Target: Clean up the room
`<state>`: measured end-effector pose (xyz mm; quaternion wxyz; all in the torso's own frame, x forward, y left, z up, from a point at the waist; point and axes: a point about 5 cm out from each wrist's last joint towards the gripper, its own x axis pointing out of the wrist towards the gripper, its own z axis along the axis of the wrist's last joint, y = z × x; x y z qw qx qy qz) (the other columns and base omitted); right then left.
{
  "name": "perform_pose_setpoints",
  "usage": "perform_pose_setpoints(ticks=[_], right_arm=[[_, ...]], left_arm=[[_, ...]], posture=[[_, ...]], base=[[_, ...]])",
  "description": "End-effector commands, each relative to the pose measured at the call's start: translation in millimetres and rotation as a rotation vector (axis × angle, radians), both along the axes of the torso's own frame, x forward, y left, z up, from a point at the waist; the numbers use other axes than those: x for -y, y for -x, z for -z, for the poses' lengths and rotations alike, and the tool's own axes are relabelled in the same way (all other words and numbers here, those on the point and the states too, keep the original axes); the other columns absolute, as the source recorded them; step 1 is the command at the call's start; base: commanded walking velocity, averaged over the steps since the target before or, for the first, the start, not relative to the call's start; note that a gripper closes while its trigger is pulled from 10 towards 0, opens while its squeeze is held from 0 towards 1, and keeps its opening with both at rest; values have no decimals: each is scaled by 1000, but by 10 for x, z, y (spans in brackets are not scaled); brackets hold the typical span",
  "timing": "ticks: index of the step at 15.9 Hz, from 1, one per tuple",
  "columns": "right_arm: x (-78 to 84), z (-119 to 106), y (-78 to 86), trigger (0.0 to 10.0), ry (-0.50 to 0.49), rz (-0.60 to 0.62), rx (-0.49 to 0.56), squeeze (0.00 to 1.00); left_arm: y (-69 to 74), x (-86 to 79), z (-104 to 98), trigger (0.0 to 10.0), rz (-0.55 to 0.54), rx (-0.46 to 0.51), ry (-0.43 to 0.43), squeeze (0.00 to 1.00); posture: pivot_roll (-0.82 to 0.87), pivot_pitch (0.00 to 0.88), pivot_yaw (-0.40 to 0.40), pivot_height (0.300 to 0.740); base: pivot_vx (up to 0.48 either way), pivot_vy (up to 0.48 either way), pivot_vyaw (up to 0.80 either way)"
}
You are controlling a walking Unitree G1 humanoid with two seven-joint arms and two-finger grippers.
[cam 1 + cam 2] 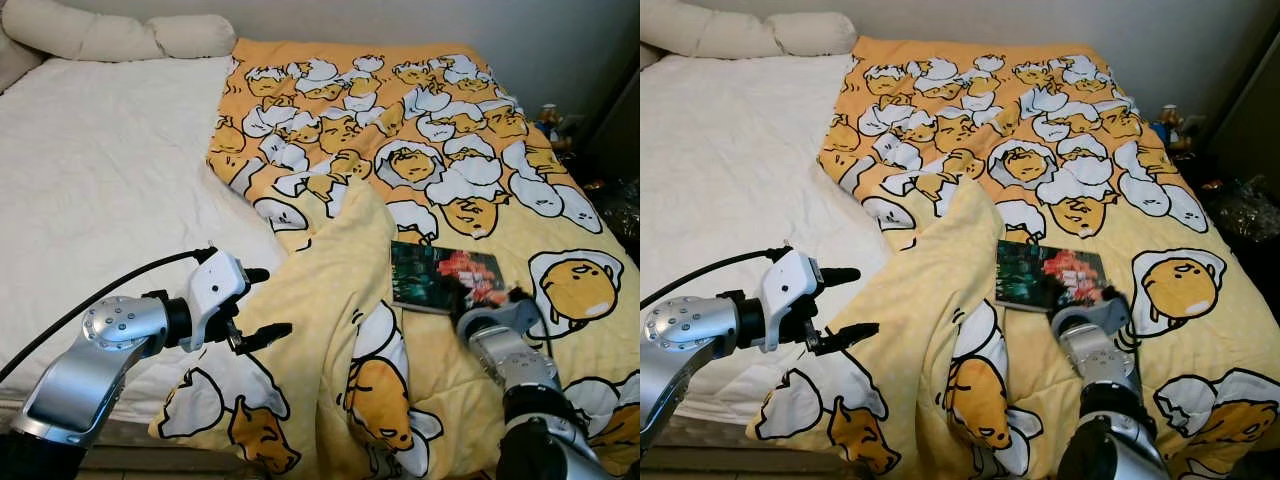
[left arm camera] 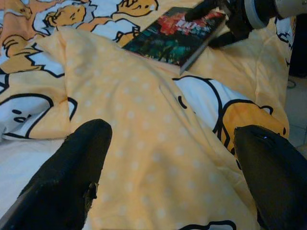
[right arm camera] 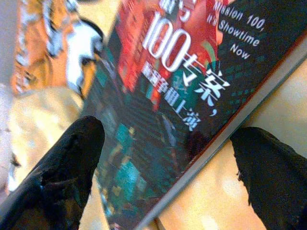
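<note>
With the right gripper (image 3: 168, 158) spread wide astride the dark glossy paperback book (image 1: 440, 277), near the bed's right edge on the yellow egg-print quilt (image 1: 400, 130), closing may pinch fabric; left gripper (image 1: 262, 305) hangs open over the folded quilt.

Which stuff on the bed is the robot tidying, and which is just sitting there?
Being tidied:
- book, right gripper open around its edge
- yellow blanket, folded back, left gripper open beside it

Just there:
- pillows
- white sheet
- small things beside the bed, too small to tell
</note>
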<state>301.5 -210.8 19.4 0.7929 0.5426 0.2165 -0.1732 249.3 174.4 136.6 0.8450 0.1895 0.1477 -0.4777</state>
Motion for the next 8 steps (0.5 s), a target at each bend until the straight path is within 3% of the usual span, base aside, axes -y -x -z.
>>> perform_pose_setpoints(ticks=[1,4,8], right_arm=[[5,-82,-75,10000,-9,14,66,0],[2,-38,-67,10000,33,-2,107,0],[2,222,102,10000,168,-11,-3,0]], left_arm=[[17,5,-32,10000,13,7,-8,604],[13,4,-32,10000,12,5,-8,604],[33,17,-31,10000,25,-8,-13,604]], posture=[[32,0,19,740],[30,0,27,740],[58,0,50,740]], base=[[0,0,0],[0,0,0],[0,0,0]])
